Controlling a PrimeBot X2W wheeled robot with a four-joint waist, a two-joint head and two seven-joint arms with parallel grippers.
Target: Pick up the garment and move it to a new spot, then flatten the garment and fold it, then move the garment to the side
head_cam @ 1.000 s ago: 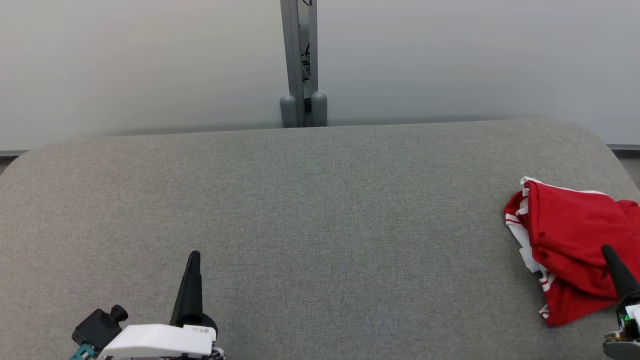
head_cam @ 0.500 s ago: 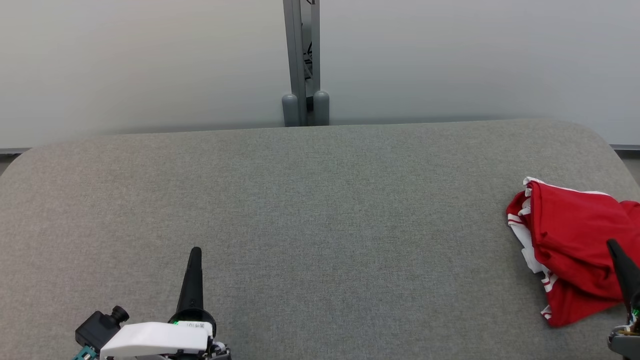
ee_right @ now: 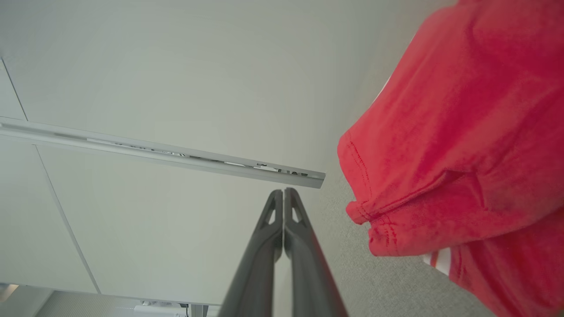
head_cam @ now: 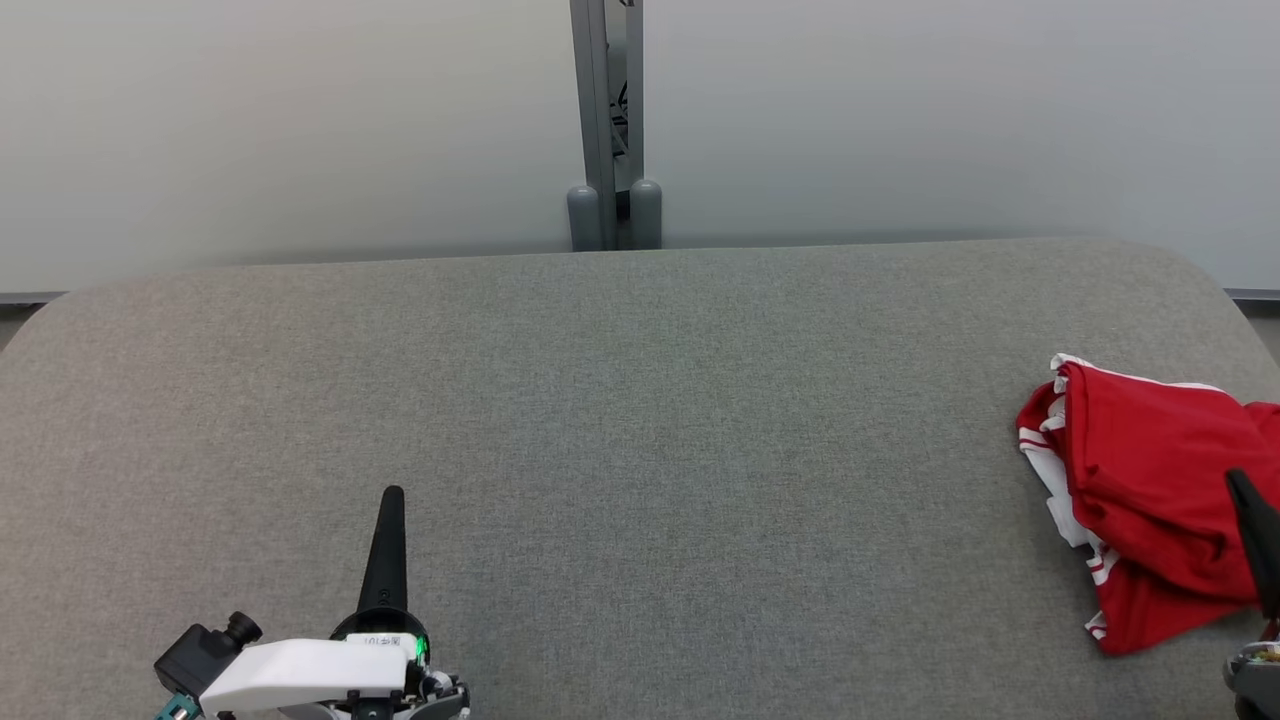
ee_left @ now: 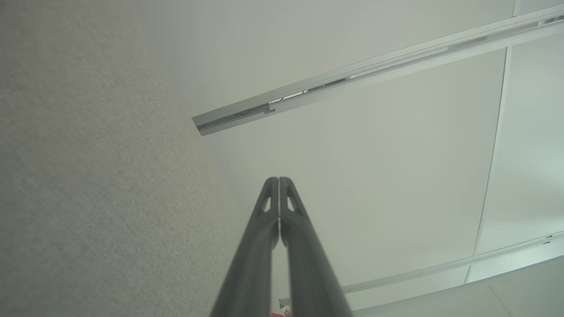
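Scarcely anything is altered: the red garment (head_cam: 1150, 480), bunched, is left unheld at the table's (head_cam: 640, 450) right edge; left gripper (head_cam: 391, 493) and right gripper (head_cam: 1238, 478) are kept clenched and empty, the right drawn slightly outward.

**Red garment (head_cam: 1150, 480) bunched at the table's (head_cam: 640, 450) right edge**

The garment is red, with white trim marked by thin red stripes showing along its left side. It lies crumpled in a loose heap with overlapping folds and a stitched hem turned outward. It rests on the grey surface at the right edge, short of the far right corner.
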